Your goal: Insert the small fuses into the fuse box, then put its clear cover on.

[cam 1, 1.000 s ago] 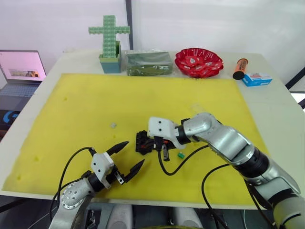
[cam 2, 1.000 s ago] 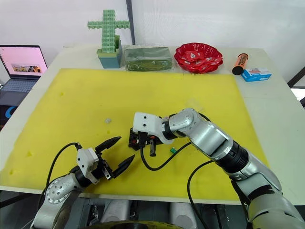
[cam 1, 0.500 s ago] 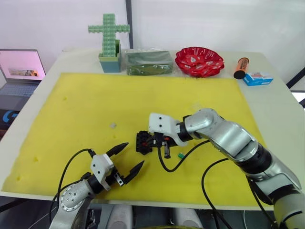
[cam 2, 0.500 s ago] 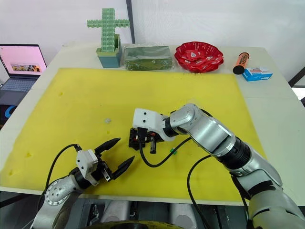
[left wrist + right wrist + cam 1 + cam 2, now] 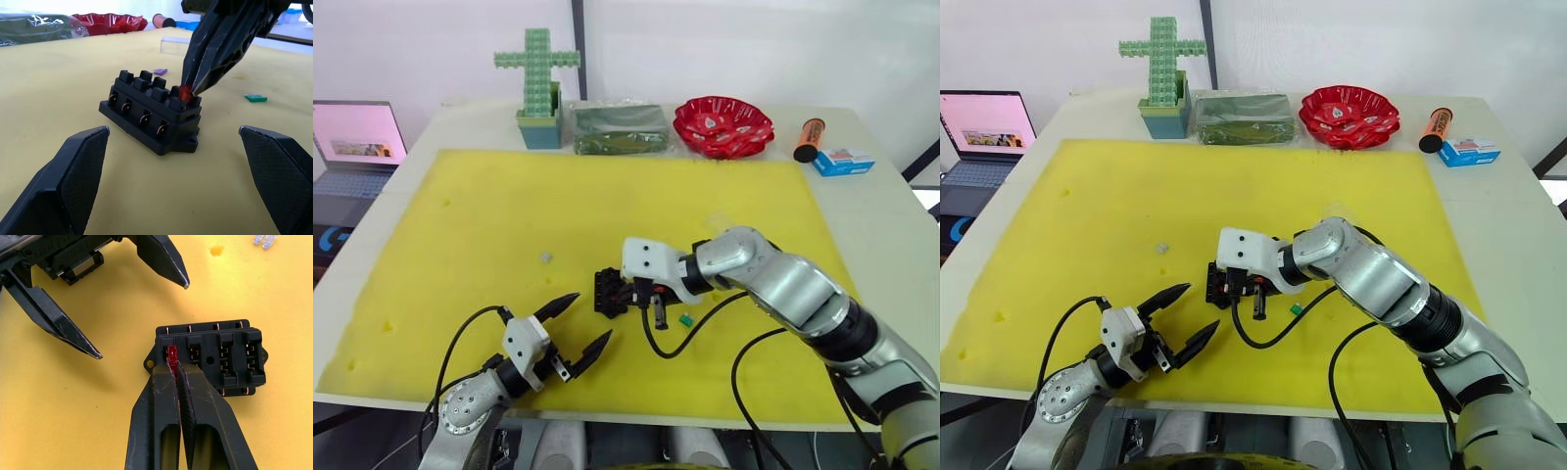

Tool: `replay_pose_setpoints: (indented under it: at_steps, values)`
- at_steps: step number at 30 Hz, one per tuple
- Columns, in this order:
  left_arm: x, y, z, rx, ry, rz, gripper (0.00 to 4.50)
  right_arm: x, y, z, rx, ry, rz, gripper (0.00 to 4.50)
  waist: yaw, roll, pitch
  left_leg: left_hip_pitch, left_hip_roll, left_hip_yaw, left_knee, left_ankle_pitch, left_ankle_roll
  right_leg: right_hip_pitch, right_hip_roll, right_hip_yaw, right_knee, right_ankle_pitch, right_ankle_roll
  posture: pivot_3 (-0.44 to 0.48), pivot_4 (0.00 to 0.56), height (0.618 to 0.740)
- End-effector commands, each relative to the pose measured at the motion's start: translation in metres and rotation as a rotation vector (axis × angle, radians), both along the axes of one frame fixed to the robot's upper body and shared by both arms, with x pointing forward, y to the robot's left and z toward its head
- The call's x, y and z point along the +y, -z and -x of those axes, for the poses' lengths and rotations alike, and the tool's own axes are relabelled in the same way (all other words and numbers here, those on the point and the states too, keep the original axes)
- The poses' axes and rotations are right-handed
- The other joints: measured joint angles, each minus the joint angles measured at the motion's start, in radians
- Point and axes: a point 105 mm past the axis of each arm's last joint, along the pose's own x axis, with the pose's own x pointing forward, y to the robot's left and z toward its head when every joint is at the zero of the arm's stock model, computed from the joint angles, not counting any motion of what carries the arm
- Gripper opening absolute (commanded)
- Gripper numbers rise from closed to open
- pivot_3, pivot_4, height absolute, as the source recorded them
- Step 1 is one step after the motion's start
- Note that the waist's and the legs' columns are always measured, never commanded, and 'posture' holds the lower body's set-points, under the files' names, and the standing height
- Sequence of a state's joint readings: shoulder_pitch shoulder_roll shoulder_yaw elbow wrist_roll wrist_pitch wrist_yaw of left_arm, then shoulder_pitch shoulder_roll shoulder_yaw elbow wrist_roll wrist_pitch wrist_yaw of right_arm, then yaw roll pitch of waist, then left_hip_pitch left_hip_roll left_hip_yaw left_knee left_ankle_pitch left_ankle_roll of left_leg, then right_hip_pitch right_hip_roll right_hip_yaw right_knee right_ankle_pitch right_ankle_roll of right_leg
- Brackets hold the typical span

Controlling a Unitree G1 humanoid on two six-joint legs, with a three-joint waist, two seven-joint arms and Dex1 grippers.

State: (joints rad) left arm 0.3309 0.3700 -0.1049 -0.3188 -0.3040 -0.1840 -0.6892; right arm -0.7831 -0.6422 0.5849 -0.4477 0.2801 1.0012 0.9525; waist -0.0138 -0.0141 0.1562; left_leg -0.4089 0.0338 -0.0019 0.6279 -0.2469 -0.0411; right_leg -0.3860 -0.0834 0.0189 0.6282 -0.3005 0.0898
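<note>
The black fuse box (image 5: 610,291) lies near the middle of the yellow mat (image 5: 607,196). My right gripper (image 5: 173,363) is shut on the red fuse (image 5: 172,352) and holds it at an end slot of the box, the fuse (image 5: 185,92) touching the top of the box. My left gripper (image 5: 593,314) is open, just in front of the box and apart from it. A green fuse (image 5: 685,318) lies to the right of the box, and a purplish fuse (image 5: 160,71) lies beyond it. A whitish fuse (image 5: 546,258) lies to the left. The clear cover (image 5: 175,45) rests farther back.
Along the table's back edge stand a green cross in a teal pot (image 5: 538,83), a green-filled clear bag (image 5: 619,129), a red bowl (image 5: 722,125), an orange tube (image 5: 808,139) and a blue-and-white carton (image 5: 843,162). A laptop (image 5: 357,147) sits at the left.
The right gripper has shifted only slightly at the fuse box, still holding the red fuse. The left gripper stays open in the same place.
</note>
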Motion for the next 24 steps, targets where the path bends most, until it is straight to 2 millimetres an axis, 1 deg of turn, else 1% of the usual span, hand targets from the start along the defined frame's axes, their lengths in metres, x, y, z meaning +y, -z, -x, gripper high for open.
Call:
replay_pose_setpoints:
  at_steps: [1, 6, 15, 19, 24]
  values:
    - [-0.0046, -0.0083, 0.0021, -0.034, 0.01, 0.011, 4.48, 0.0009, -0.0003, -0.0024, -0.014, -0.009, 0.011, 0.0, 0.0, 0.0, 0.0, 0.0, 0.0, 0.0, 0.0, 0.0, 0.0, 0.0, 0.0, 0.0, 0.0, 0.0, 0.0, 0.0, 0.15, 0.74]
    - [-0.0049, -0.009, 0.0012, -0.036, 0.006, 0.013, 4.48, 0.0061, -0.0014, -0.0017, -0.008, -0.03, 0.009, 0.0, 0.0, 0.0, 0.0, 0.0, 0.0, 0.0, 0.001, 0.0, 0.0, 0.0, 0.001, 0.0, 0.0, 0.0, 0.0, 0.0, 0.15, 0.74]
    - [-0.006, -0.0099, -0.0019, -0.036, 0.002, 0.016, 4.48, 0.0087, -0.0069, -0.0021, -0.01, -0.043, 0.003, 0.0, 0.0, 0.0, 0.0, 0.0, 0.0, 0.0, 0.001, 0.0, 0.0, 0.0, 0.003, 0.0, 0.0, 0.0, 0.0, 0.0, 0.15, 0.74]
    - [-0.0068, -0.0099, -0.0026, -0.035, 0.002, 0.018, 4.48, 0.0053, -0.002, -0.0038, -0.015, -0.046, 0.026, 0.0, 0.0, 0.0, 0.0, 0.0, 0.0, 0.0, 0.001, 0.0, 0.0, 0.001, 0.003, 0.0, 0.001, 0.0, 0.0, 0.0, 0.15, 0.74]
    - [-0.0065, -0.0102, -0.0039, -0.038, -0.001, 0.019, 4.48, 0.0059, 0.0024, -0.0033, -0.017, -0.057, 0.036, 0.0, 0.0, 0.0, 0.0, 0.0, -0.001, 0.0, 0.002, 0.0, 0.0, 0.001, 0.004, 0.0, 0.001, 0.0, 0.0, 0.0, 0.15, 0.74]
